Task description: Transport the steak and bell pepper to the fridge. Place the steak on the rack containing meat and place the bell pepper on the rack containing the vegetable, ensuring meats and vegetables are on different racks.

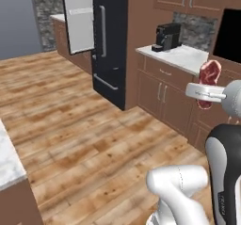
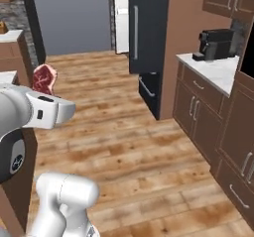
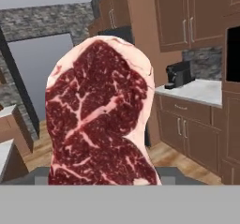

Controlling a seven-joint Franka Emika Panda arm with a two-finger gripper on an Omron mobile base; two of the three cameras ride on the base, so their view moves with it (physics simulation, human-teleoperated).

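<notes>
Hand view: gripper (image 1: 207, 88) clamped on the steak (image 3: 101, 117), upright; carry it level toward the fridge (image 1: 109, 40) ahead, door already open.

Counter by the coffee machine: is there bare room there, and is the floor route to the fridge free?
The white counter is bare right of the coffee machine, out to the dark wall panel. The wood floor lies open up to the fridge. It is tightest beside the fridge's open door.

Deep red steak (image 3: 98, 120), white marbling, pale pink rim; black fridge (image 1: 110, 40) upper middle; brown wood-grain floor (image 1: 84, 139).
</notes>
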